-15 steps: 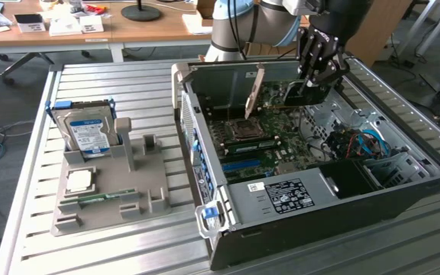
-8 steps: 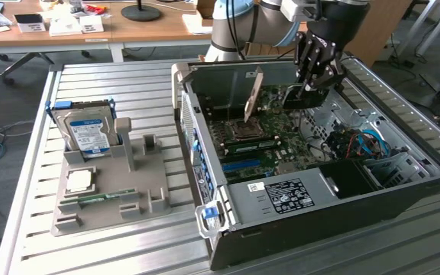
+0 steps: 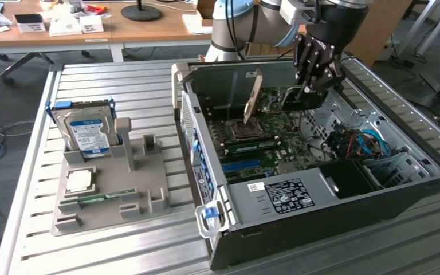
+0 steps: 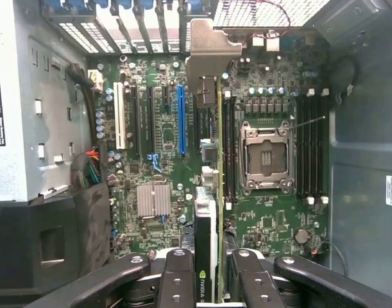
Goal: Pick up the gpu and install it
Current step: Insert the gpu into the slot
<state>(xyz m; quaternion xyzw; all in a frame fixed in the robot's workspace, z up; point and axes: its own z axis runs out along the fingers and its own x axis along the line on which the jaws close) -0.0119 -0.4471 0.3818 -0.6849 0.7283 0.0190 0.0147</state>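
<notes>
Up front, one open computer case [image 3: 297, 197] sits on the slatted counter [image 3: 113, 252]. Beside it, one grey holder [image 3: 140, 189] carries one hard drive [image 3: 89, 133]. Deeper in, the hand [image 3: 309, 91] clamps the single gpu [image 3: 254, 97], standing on edge over the motherboard [image 3: 277, 129].

Soft, even light brightens the slatted table [image 3: 128, 252], while the computer case [image 3: 403, 189] holds mild shadow inside.

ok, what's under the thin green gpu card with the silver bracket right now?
Held edge-on by the gripper, the gpu card is above the green motherboard, between the long blue slot and the empty CPU socket. The strip directly beneath it is hidden.
</notes>
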